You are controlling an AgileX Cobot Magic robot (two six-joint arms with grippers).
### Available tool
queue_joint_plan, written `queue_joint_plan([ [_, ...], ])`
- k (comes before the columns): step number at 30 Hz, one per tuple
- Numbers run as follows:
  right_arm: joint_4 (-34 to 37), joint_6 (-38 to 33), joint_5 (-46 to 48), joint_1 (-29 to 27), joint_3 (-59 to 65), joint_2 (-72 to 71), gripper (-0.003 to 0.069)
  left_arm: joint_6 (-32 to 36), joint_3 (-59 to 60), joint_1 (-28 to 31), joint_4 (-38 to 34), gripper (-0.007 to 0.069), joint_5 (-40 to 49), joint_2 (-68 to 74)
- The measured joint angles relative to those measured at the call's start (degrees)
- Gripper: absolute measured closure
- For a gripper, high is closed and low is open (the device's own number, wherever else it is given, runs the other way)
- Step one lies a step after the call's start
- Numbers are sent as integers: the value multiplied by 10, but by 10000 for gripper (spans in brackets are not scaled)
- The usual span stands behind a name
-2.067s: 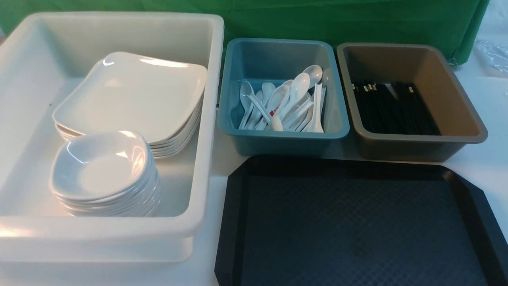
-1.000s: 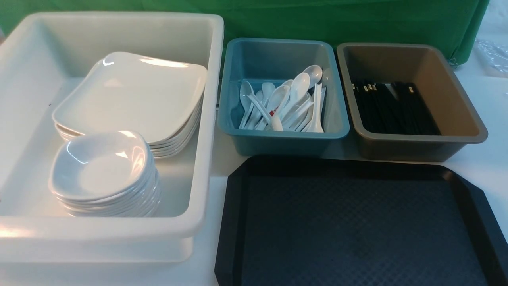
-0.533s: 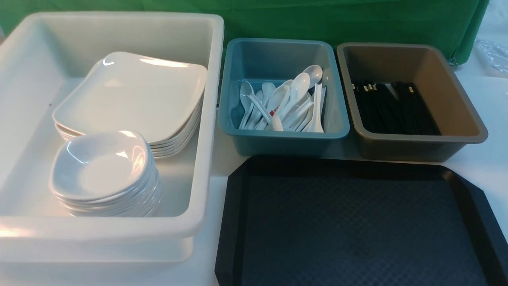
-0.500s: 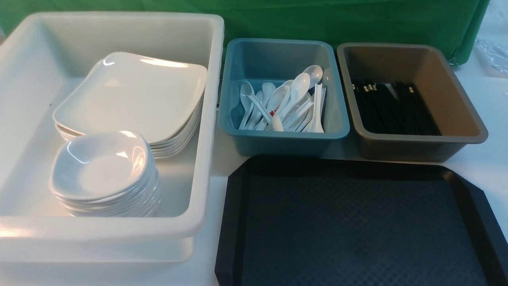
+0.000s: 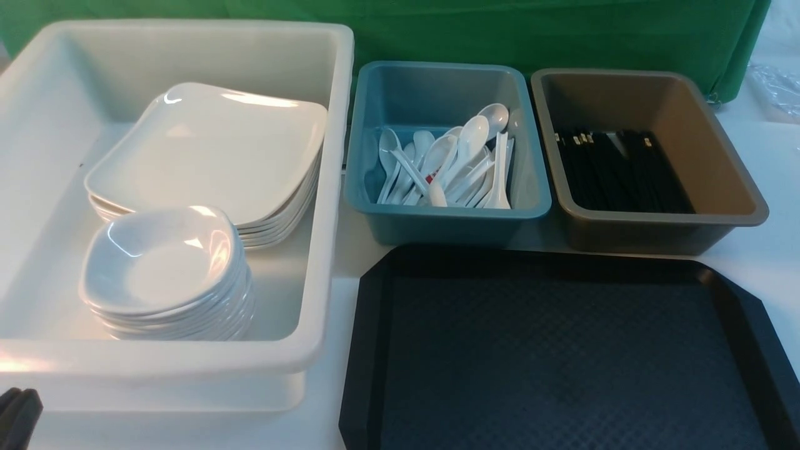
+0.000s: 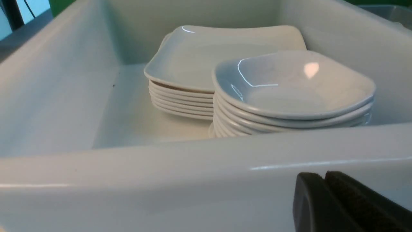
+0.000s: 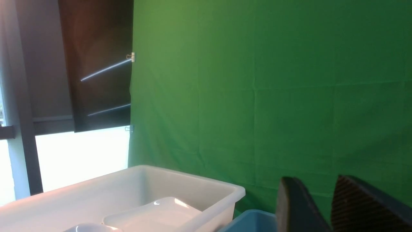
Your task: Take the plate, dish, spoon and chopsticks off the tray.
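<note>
The black tray (image 5: 562, 356) lies at the front right with nothing on it. Several white square plates (image 5: 206, 147) and a pile of small dishes (image 5: 159, 259) sit stacked in the white tub (image 5: 325, 187). White spoons (image 5: 450, 162) lie in the blue tub (image 5: 447, 215). Black chopsticks (image 5: 619, 169) lie in the brown tub (image 5: 662, 228). My left gripper (image 5: 15, 409) is shut and empty, low in front of the white tub's near wall (image 6: 161, 180); its closed tips (image 6: 325, 176) show in the left wrist view. My right gripper (image 7: 313, 178) is open, empty, raised and facing the green backdrop.
A green cloth (image 5: 500, 25) hangs behind the three tubs. The white tub's tall near wall stands between my left gripper and the stacks of plates (image 6: 199, 54) and dishes (image 6: 289, 87). White tabletop (image 5: 769, 250) shows to the right of the tray.
My left gripper has come into the front view at the lower left corner. Nothing in the tubs or on the tray has moved.
</note>
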Motion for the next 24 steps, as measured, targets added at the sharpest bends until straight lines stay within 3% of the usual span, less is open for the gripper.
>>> queue_joint_plan([
  [24,0,1,1,0,0,0,422,14,0,11,-11,589,-4,-1],
])
